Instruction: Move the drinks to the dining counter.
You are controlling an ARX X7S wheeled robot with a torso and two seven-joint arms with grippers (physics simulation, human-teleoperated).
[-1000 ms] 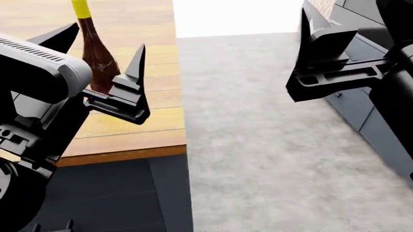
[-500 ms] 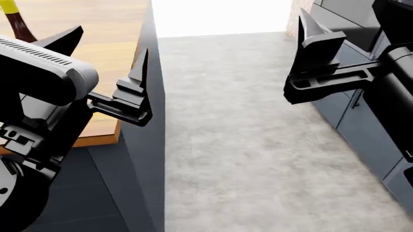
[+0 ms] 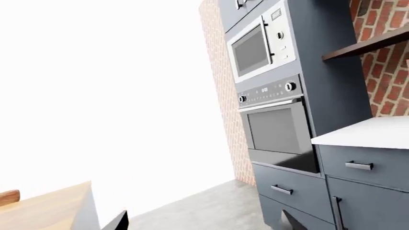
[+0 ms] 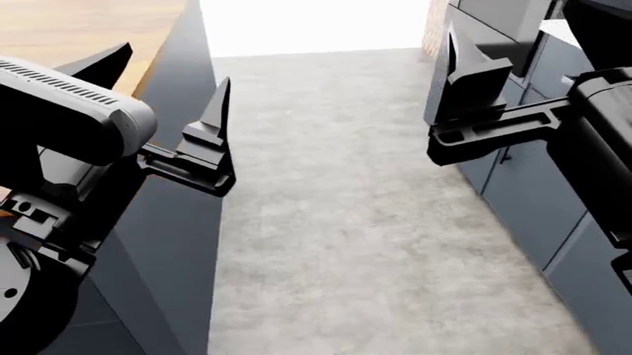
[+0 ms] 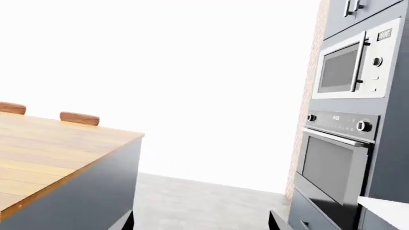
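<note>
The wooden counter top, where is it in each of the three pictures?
Head view: the wooden counter top fills the upper left corner, partly behind the left gripper.
Left wrist view: only a corner of it shows, at the lower left edge.
Right wrist view: it spreads across the lower left.
Shared landmark: the grey concrete floor beside the counter, seen in all three.

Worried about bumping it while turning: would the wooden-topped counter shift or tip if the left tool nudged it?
Probably not: the counter looks long, with solid dark sides down to the floor, so heavy and stable. Its plank top seems stiff.
</note>
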